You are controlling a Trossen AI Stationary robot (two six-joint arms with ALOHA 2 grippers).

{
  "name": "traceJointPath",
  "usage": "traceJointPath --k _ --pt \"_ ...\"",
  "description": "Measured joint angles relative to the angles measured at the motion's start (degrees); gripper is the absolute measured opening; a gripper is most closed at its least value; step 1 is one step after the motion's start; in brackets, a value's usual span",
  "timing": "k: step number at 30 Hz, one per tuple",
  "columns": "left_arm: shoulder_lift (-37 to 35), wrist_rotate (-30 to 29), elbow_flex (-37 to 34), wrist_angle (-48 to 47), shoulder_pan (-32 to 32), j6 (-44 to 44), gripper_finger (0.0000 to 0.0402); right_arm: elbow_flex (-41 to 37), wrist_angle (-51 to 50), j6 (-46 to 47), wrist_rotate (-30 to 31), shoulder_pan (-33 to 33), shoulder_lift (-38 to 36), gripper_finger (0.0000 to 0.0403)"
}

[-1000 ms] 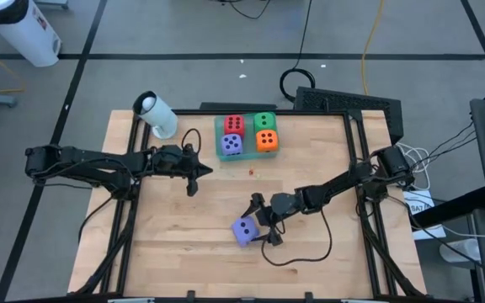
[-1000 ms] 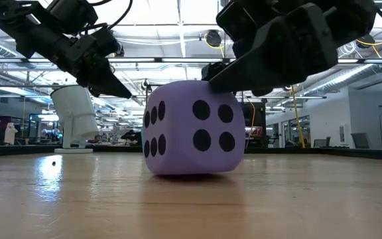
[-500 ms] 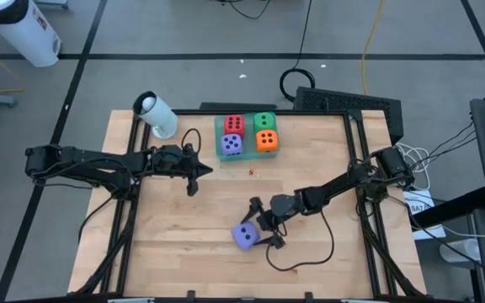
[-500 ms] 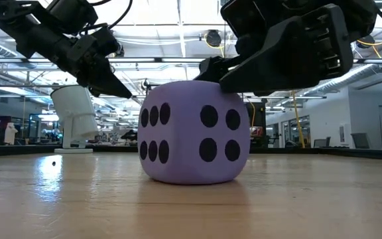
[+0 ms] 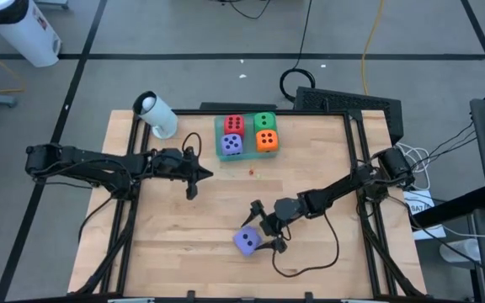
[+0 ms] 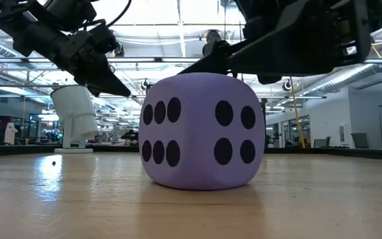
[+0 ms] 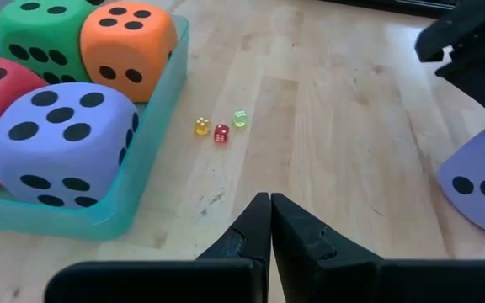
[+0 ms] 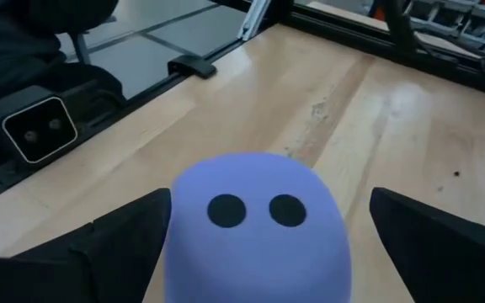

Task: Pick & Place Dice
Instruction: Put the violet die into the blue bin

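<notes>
A purple-blue die sits on its bottom face on the table near the near edge, and it looms large in the low view. My right gripper is open, with its fingers on either side of the die. The red, green, orange and second purple-blue die rest in the teal tray at the far edge. My left gripper is shut and hovers over the bare table near the tray. My right gripper is open and slants down at the purple-blue die from the table's right. One finger seems to lie against the die's side. The other finger stands apart, with wood showing between. The die stays on the table.
Three tiny translucent dice lie on the wood between the tray and the arms. A white cylinder stands at the far left corner. A black cable loops on the table near the right arm. Black frame rails run along both sides.
My right gripper has moved toward the table's near edge. The purple-blue die has slid along the table the same way with it, keeping the same faces up and forward. It now sits closer to the low camera.
</notes>
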Motion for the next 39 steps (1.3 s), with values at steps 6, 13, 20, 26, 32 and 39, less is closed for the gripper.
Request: traceJointPath --k 6,13,20,26,32,39 --pt "0.0 0.0 0.0 0.0 -1.1 -0.3 0.0019 0.1 -1.8 0.7 -0.3 -0.5 -0.1 0.0399" --pt "0.0 0.0 0.0 0.0 -2.5 -0.5 0.0019 0.1 -6.4 2.6 -0.4 -1.7 -0.1 0.0399" --pt "0.0 -1.8 0.0 0.2 -3.3 -0.6 0.0019 0.2 -8.0 2.6 -1.4 -1.7 -0.1 0.0399" --pt "0.0 -1.9 0.0 0.2 -3.3 -0.6 0.0019 0.1 -6.7 1.3 -1.5 -1.6 -0.1 0.0393" --pt "0.0 -2.1 0.0 0.2 -3.3 -0.2 0.0019 0.1 0.0 2.5 -1.5 -2.5 -0.4 0.037" --pt "0.0 -6.5 0.0 0.1 -3.3 2.6 0.0019 0.1 -2.9 3.8 -1.1 -7.1 -5.8 0.0342"
